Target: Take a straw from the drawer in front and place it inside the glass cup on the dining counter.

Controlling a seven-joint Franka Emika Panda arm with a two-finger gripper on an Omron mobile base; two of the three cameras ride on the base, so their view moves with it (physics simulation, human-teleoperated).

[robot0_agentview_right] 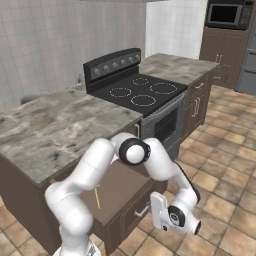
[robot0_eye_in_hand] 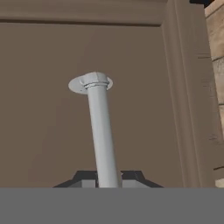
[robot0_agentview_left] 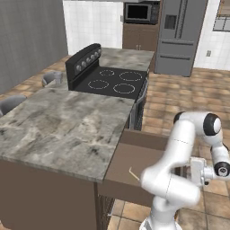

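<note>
The drawer (robot0_agentview_right: pixel 117 186) stands pulled out below the dining counter (robot0_agentview_left: pixel 58 126), its dark front panel (robot0_eye_in_hand: pixel 43 109) close before the hand. Inside it the thin yellowish straw (robot0_agentview_left: pixel 134 174) lies on the brown bottom, also seen as the straw (robot0_agentview_right: pixel 97 198) from the right. My gripper (robot0_eye_in_hand: pixel 108 178) is shut on the silver handle (robot0_eye_in_hand: pixel 101 127), a dark fingertip on each side of the bar. In the right base view the gripper (robot0_agentview_right: pixel 150 207) sits at the drawer front, low beside the cabinet. The glass cup is out of view.
A black stovetop (robot0_agentview_left: pixel 114 81) with a raised knob panel adjoins the counter's far end. Two grey stools (robot0_agentview_left: pixel 54 78) stand along the counter's left side. A steel fridge (robot0_agentview_left: pixel 179 36) and a microwave (robot0_agentview_left: pixel 139 12) line the back wall. Tiled floor (robot0_agentview_right: pixel 220 185) lies to the right.
</note>
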